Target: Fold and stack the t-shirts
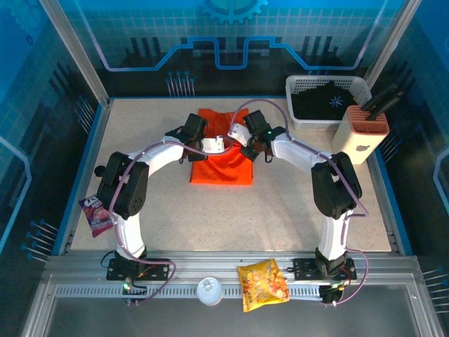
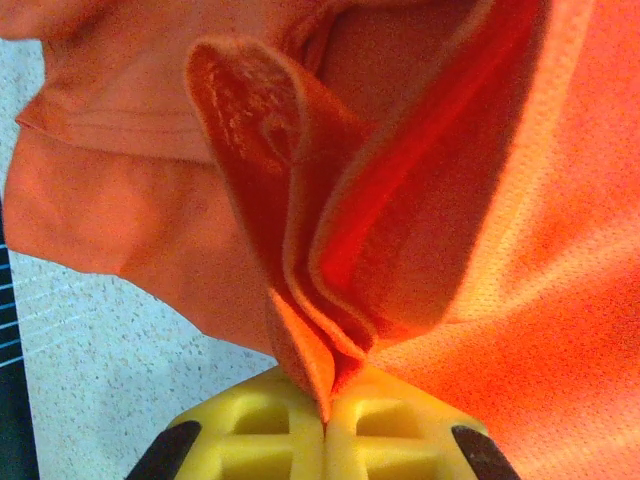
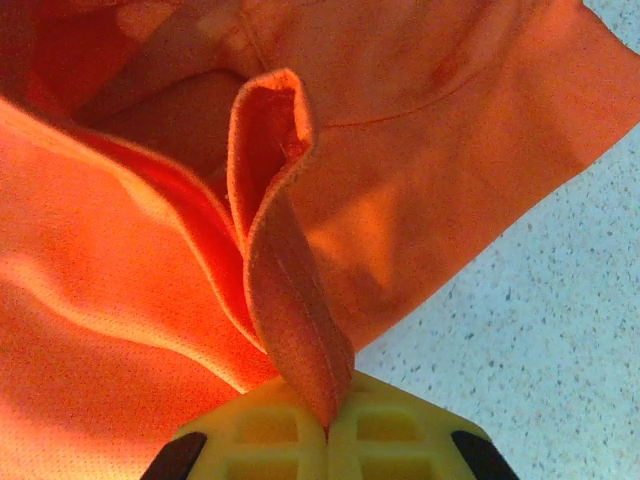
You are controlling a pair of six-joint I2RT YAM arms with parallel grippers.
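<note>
Yellow plastic fingers [image 2: 260, 440] clamp bright orange cloth t-shirt [image 2: 520, 250]

Pressed together at the tips, the left gripper [image 2: 325, 425] and the right gripper [image 3: 328, 432] each pinch a raised fold of the short-sleeved shirt, which lies partly folded mid-way across the pale speckled table [image 1: 280, 203], between the two arms. Well apart, a black shirt with pale-blue starburst print [image 1: 330, 100] sits in a white slotted plastic basket [image 1: 298, 84] at the far right corner.
</note>
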